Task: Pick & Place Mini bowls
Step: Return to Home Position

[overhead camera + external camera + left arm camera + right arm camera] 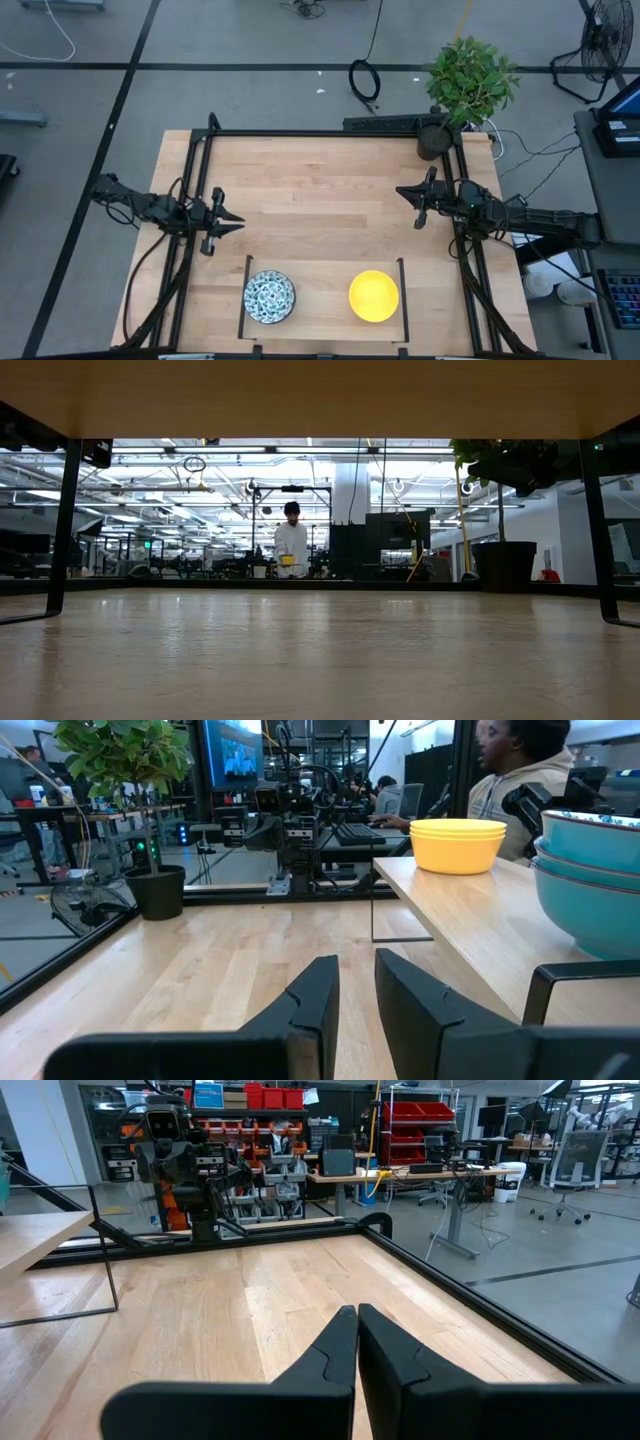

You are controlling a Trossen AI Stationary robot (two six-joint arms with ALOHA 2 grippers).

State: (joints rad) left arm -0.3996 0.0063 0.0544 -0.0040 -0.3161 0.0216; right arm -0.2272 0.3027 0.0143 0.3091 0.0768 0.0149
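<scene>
Stacks of yellow bowls (374, 296) and patterned bowls (269, 297) look light, stiff, slick and chippable, best pinched at the rim; left gripper (235, 222) slightly parted, right gripper (402, 190) pressed together.

Grey floor (80, 110) crossed by black tape lines (250, 67), long ceiling lights (330, 450), red bins (275, 1097) behind desks.

The yellow bowls (374, 296) are plain and bright, the patterned bowls (269, 297) white with dense blue markings inside and teal outside, on a pale wooden table (320, 180) by a green plant (470, 78) in a dark pot (432, 142).
</scene>
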